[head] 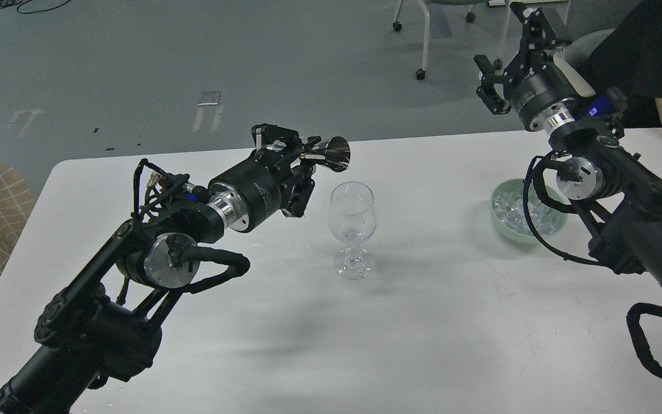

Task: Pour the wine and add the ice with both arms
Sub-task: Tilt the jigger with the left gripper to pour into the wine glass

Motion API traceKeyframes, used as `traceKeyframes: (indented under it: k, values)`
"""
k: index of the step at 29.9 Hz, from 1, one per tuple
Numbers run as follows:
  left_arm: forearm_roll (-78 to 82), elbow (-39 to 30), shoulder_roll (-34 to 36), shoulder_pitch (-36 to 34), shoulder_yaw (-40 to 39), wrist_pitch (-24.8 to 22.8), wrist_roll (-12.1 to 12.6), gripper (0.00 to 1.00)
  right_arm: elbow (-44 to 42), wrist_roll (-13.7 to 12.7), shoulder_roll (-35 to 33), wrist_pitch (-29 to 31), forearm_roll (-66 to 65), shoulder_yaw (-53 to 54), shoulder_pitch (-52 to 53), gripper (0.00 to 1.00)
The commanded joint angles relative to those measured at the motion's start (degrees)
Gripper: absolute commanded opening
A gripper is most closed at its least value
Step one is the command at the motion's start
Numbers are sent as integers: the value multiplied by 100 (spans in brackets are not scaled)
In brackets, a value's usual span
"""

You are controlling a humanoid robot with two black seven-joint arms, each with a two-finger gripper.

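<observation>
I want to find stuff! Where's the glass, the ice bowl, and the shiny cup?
wine glass [352, 214], head view, bowl.
ice bowl [500, 221], head view, green wall.
shiny cup [335, 154], head view, flared body.

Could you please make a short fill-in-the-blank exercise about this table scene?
1. The left gripper holds a small metal cup tipped toward the ____.
2. The ice lies in a pale ____ bowl.
3. The right gripper is raised and holds ____.

Missing words: wine glass; green; nothing

Clear ice cubes [516, 208] fill a pale green bowl [500, 223] at the table's right. A stemmed wine glass [353, 230] stands upright mid-table, well apart.
</observation>
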Motion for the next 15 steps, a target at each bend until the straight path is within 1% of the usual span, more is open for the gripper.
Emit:
traceKeyframes:
  k: [1,4,10,15]
  values:
    - [122,-6,-9,-3,19,0,-8,0,0,-1,0,5,0,0,0,100]
    - [254,-6,0,-3,37,-9,-17,0,0,-1,0,-4,0,0,0,100]
    - [675,-15,0,23,45,-281,-17,0,9,-1,0,5,0,0,0,100]
    - [790,-33,9,32,45,-317,-26,0,0,-1,9,-4,0,0,0,100]
